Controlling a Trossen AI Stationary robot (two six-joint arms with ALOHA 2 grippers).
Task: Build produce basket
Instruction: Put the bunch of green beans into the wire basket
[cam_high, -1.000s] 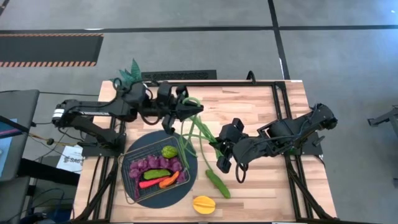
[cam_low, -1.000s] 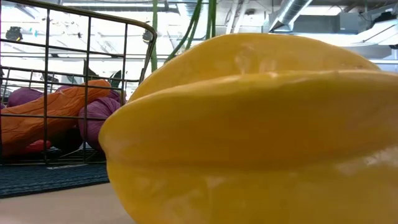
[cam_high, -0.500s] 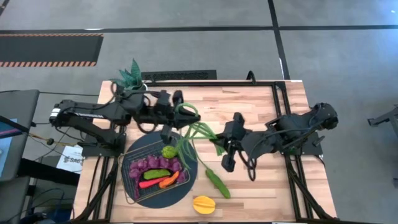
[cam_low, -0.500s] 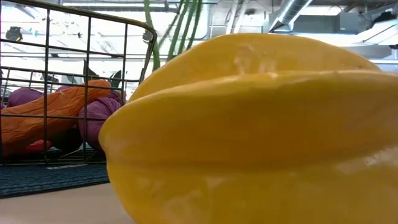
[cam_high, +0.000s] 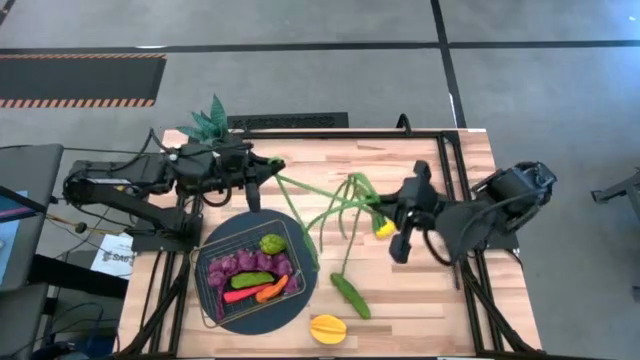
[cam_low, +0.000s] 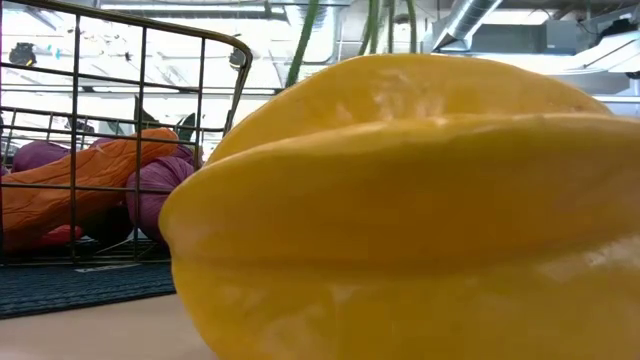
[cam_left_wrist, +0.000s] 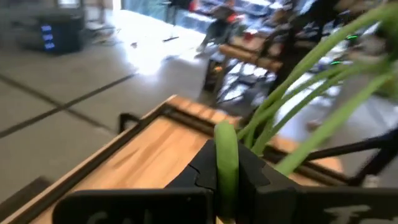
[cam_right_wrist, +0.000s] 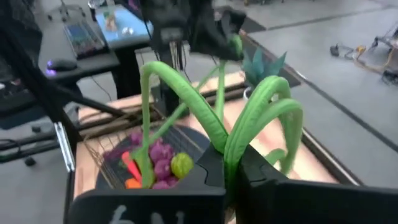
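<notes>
now both pincers, left (cam_high: 268, 168) and right (cam_high: 385, 212), pinch the beans (cam_high: 335, 205).

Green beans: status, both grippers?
Left gripper shut on green beans at one end. Right gripper shut on the other end. Beans stretched above table, beside basket. Nothing blocking.

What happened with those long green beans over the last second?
Both arms drew apart. The left claw kept its end; the right claw closed on the long green beans, stretching them above the table. The basket, its produce, cucumber and yellow fruit stayed put.
</notes>
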